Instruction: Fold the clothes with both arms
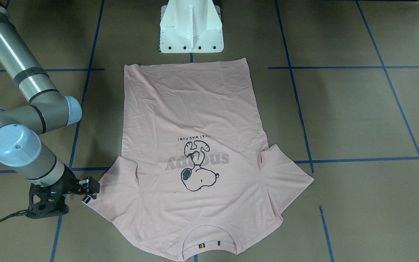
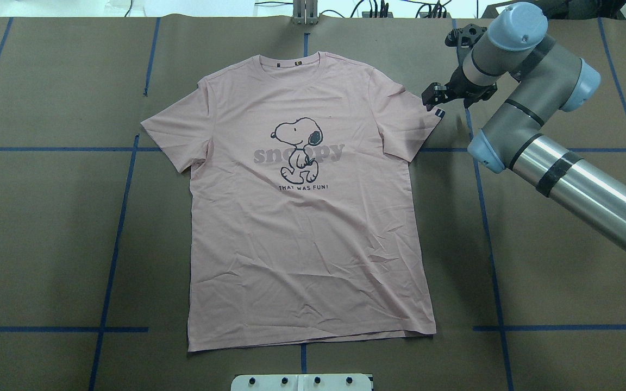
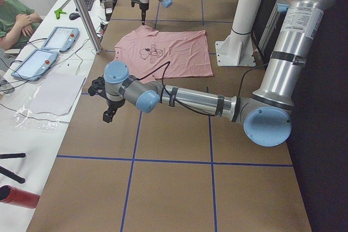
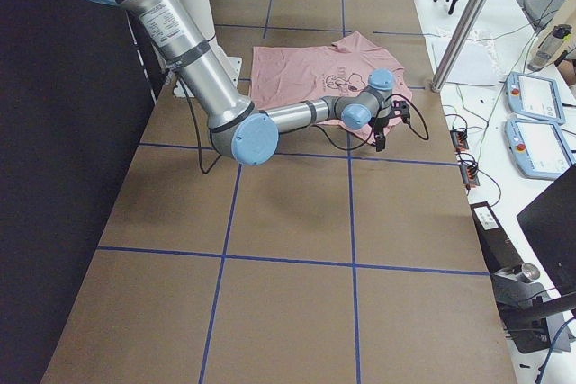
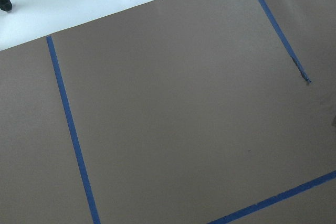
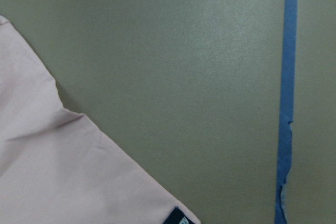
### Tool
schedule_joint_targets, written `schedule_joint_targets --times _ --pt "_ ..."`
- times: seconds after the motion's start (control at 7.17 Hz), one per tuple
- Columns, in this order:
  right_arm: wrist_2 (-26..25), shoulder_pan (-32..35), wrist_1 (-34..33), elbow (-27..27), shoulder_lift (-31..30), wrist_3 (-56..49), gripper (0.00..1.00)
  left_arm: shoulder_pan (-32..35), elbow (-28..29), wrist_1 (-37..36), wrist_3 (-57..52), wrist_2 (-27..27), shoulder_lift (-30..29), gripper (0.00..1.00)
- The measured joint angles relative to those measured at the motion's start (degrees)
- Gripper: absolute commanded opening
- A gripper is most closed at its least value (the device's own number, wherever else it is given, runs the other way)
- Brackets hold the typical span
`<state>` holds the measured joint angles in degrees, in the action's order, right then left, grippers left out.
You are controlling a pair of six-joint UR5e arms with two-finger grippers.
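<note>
The pale pink T-shirt lies flat and print side up on the brown table, with its collar at the far edge. It also shows in the front view. My right gripper hovers just off the corner of the sleeve that carries the small black tag, and its jaws look open and empty. The right wrist view shows that sleeve corner and the tag. My left gripper hangs over bare table far from the shirt. I cannot tell if it is open.
The white pedestal base stands at the shirt's hem side. Blue tape lines cross the brown table. An operators' bench with tablets, a metal post and a seated person runs along the far edge.
</note>
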<state>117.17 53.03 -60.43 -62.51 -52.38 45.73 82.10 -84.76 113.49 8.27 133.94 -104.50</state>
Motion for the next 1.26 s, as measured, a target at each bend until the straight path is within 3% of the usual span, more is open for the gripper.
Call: schedule_joint_targets --times 0.28,0.7,0.84,0.98,1.26 --pt "-0.31 -0.75 0.03 1.90 1.32 -0.13 0.85 0.00 -0.04 -0.02 0.13 0.00 -0.07 1.00" --pt "-0.45 -1.19 -0.04 2.73 1.36 -0.36 0.25 -0.01 -0.05 -0.04 0.17 0.00 -0.09 1.00" --pt "-0.43 -1.20 0.00 2.76 1.39 -0.46 0.12 -0.01 -0.04 -0.08 0.17 0.00 -0.16 1.00" --pt "-0.40 -1.20 -0.02 2.76 1.43 -0.72 0.04 0.00 0.05 -0.12 0.17 0.00 -0.21 1.00" --pt "-0.37 -1.20 -0.11 2.82 1.56 -1.80 0.00 0.00 0.16 -0.19 0.68 0.00 -0.26 1.00"
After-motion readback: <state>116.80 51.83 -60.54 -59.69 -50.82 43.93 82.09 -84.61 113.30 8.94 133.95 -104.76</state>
